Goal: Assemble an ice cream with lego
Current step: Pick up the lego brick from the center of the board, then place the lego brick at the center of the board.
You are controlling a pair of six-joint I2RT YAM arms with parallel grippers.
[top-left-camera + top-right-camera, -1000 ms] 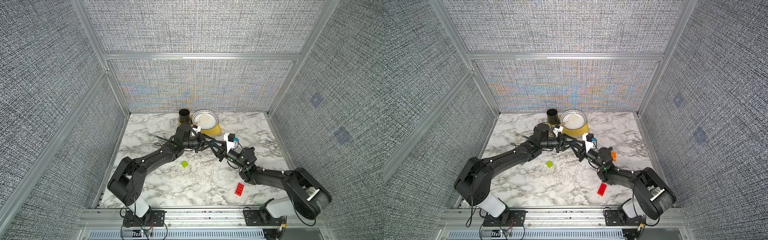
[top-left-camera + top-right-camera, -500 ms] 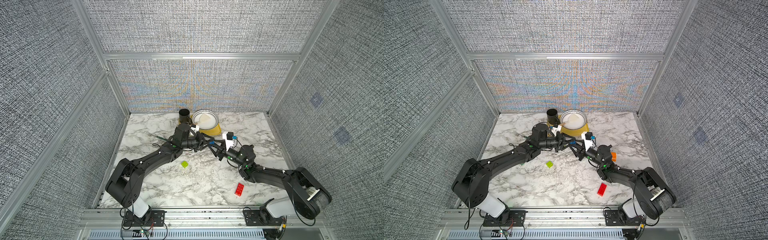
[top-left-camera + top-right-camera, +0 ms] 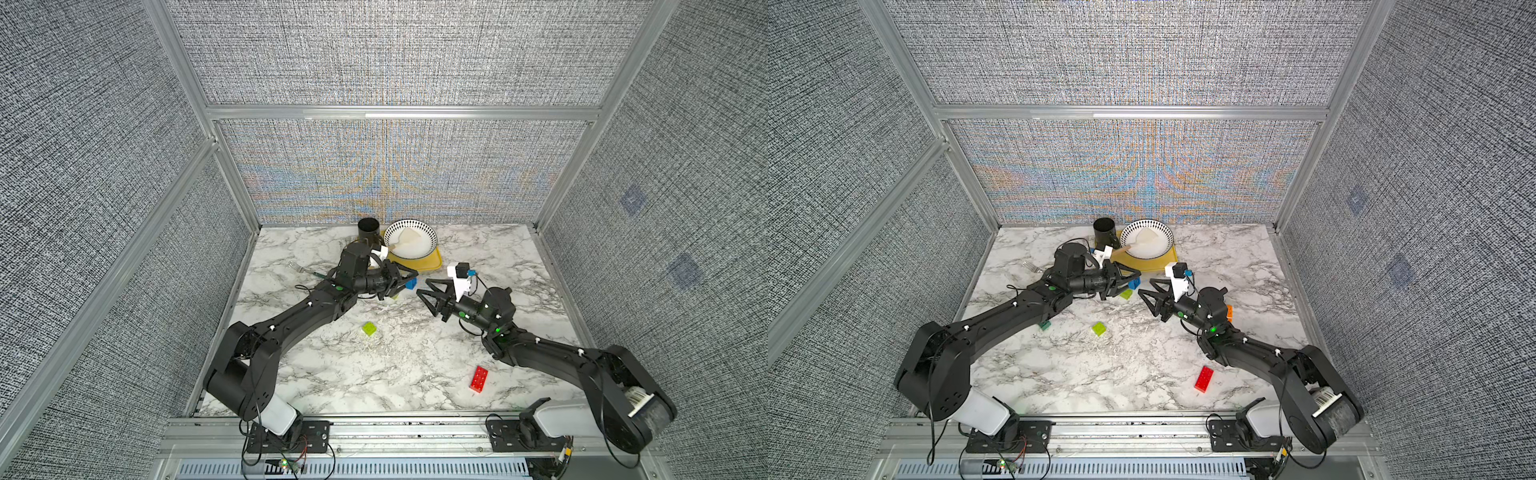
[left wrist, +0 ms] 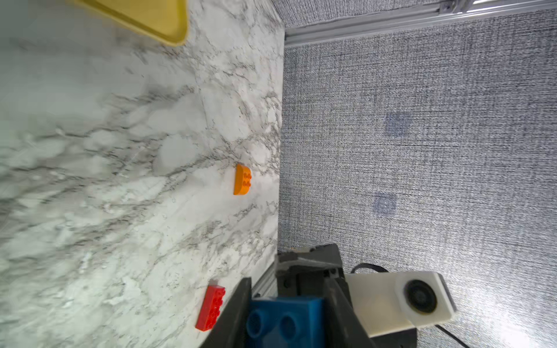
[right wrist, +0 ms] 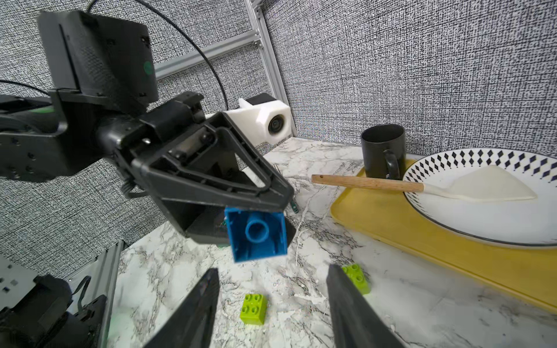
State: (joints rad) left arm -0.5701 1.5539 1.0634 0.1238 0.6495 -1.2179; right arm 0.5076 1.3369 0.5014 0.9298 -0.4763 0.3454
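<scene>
We're over the marble tabletop (image 3: 374,374), and the left gripper (image 3: 405,284) is pinching the blue brick (image 3: 411,284), holding it clear of the surface. The right wrist view shows its hollow underside facing that camera. Facing it, with a small gap in both top views, the right gripper (image 3: 1144,287) has its jaws spread and nothing between them.

The rest of the lego lies singly on the marble (no two pieces joined that we can see). One lime-green brick (image 3: 1126,294) sits just under the left gripper, near the front edge of the yellow tray (image 3: 428,264). The other lime-green brick (image 3: 369,328) lies further forward, between the two arms. A dark green brick (image 3: 1045,325) peeks out beside the left forearm. The rounded orange brick (image 4: 242,180) rests behind the right wrist, toward the right wall. The longer red brick (image 3: 479,378) lies near the front edge, beside the right arm.

At the back, the tray carries a patterned plate (image 3: 430,232) with a wooden-handled spatula (image 5: 367,183) in it, and a black mug (image 3: 368,230) stands at the tray's corner.
</scene>
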